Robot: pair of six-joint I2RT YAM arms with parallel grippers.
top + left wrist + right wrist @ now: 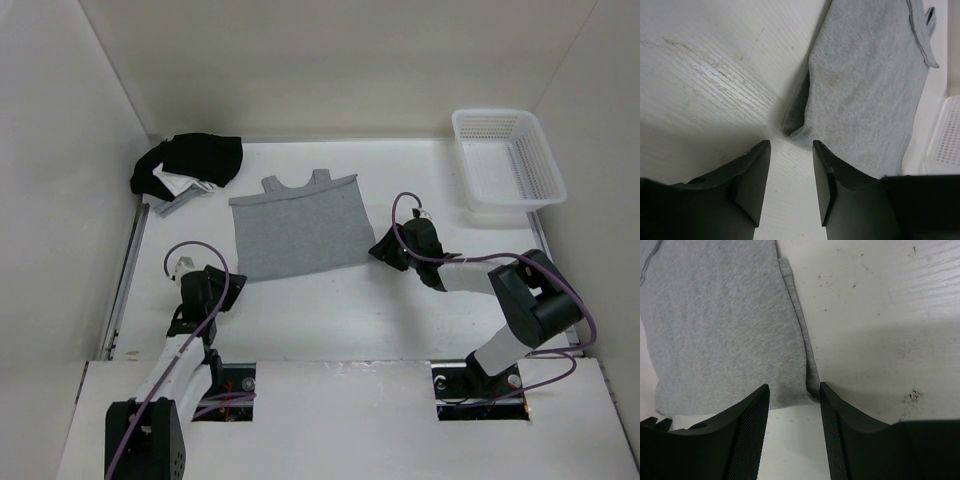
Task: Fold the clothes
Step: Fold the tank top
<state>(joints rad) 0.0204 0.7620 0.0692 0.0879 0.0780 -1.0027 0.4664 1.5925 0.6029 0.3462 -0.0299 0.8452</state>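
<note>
Top external view: the grey top (300, 232) lies flat in the middle of the desk (400, 320), straps toward the far side, hem near, with an arm at each near corner. What worries you?

— The left wrist view. The left jaws stand apart with only bare desk between them, and the top's (865, 90) near-left corner, just ahead of them, is curled under itself. If they close there, I'd expect them to catch one layer only, or the roll, and the fold would start crooked.

— And the right side?

— The right jaws are released too, and empty. They straddle the near-right corner of the top (725, 330), where the side edge is turned over in a narrow strip. The knit looks thin, so a shallow bite could slip out on the lift.

— So the main risk is an uneven lift?

— Yes: one corner up, the other dragging, and the cloth skews toward the black-and-white pile (187, 165) at far left. Pressing too low would only pinch desk.
</note>
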